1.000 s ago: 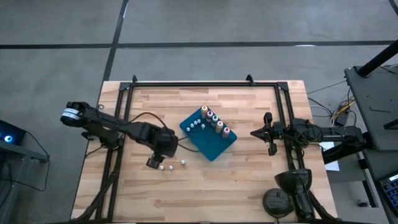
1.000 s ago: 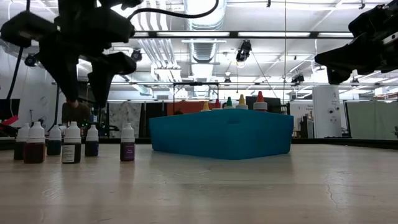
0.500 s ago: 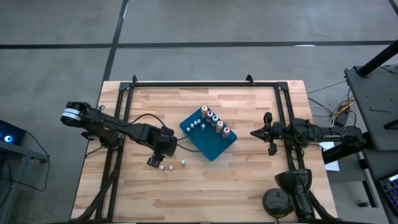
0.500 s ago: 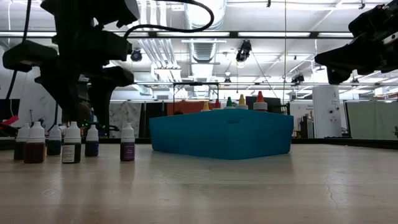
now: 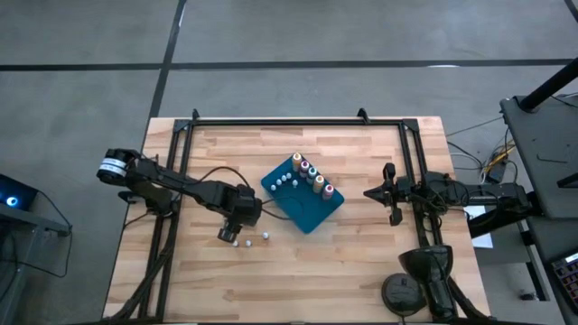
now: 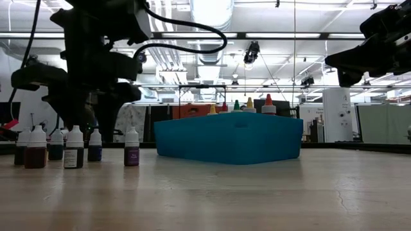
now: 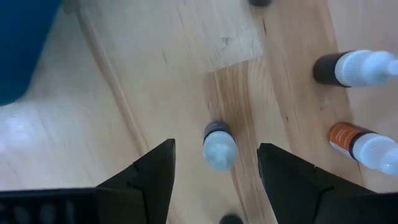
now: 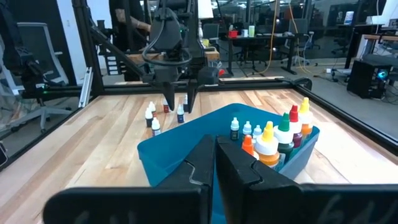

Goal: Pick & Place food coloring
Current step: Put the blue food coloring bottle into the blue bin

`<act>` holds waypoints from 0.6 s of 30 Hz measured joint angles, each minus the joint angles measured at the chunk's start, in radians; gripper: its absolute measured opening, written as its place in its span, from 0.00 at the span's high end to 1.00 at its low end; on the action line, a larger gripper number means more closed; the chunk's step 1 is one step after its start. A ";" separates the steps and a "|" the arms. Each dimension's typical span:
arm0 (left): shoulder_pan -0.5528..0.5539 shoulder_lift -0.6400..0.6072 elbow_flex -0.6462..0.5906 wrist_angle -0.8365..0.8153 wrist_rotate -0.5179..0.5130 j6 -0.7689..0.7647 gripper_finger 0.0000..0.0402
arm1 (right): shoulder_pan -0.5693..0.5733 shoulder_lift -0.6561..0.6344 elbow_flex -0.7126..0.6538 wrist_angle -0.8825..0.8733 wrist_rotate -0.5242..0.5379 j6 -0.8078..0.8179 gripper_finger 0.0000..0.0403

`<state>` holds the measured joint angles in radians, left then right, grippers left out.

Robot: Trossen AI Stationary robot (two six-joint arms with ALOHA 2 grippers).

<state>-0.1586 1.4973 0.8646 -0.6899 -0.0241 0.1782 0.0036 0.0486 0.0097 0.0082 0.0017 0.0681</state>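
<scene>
Between the spread fingers of the left gripper (image 7: 214, 180), a white-topped food coloring bottle (image 7: 219, 146) stands unheld on the wooden table (image 5: 361, 262), left of the blue tray (image 5: 307, 212). More bottles (image 5: 312, 176) stand inside that tray. Far right, the right gripper (image 5: 368, 192) hovers closed and empty.

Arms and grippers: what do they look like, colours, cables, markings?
Both arms are dark, near black. The left gripper has two black angular fingers; a black cable loops along that arm, which has a pale band near its base. The right gripper has matching flat black fingers.
</scene>
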 joint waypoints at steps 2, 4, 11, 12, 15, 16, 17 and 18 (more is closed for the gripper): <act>0.001 -0.001 0.000 0.002 0.000 -0.001 0.51 | 0.000 0.000 0.000 0.000 0.000 0.002 0.98; 0.002 0.000 0.000 0.002 0.000 -0.002 0.51 | 0.000 0.000 0.000 0.000 0.000 0.000 0.98; 0.008 -0.001 0.000 0.002 0.004 -0.004 0.59 | 0.000 0.000 0.000 0.000 0.000 0.003 0.98; 0.008 -0.001 0.000 0.002 0.005 -0.004 0.60 | 0.000 0.000 0.000 0.000 0.000 0.002 0.98; 0.009 -0.001 -0.001 0.008 0.005 -0.004 0.62 | 0.000 0.000 0.000 0.000 0.000 0.002 0.98; 0.010 -0.001 -0.001 0.008 0.005 -0.004 0.62 | 0.000 0.000 0.000 0.000 0.000 0.002 0.98; 0.010 -0.001 -0.001 0.008 0.005 -0.004 0.62 | 0.000 0.000 0.000 0.000 0.000 0.000 0.98; 0.011 -0.001 -0.001 0.009 0.005 -0.004 0.62 | 0.000 0.000 0.000 0.000 0.000 0.000 0.98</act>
<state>-0.1478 1.4967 0.8635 -0.6806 -0.0191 0.1745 0.0036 0.0486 0.0097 0.0082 0.0017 0.0681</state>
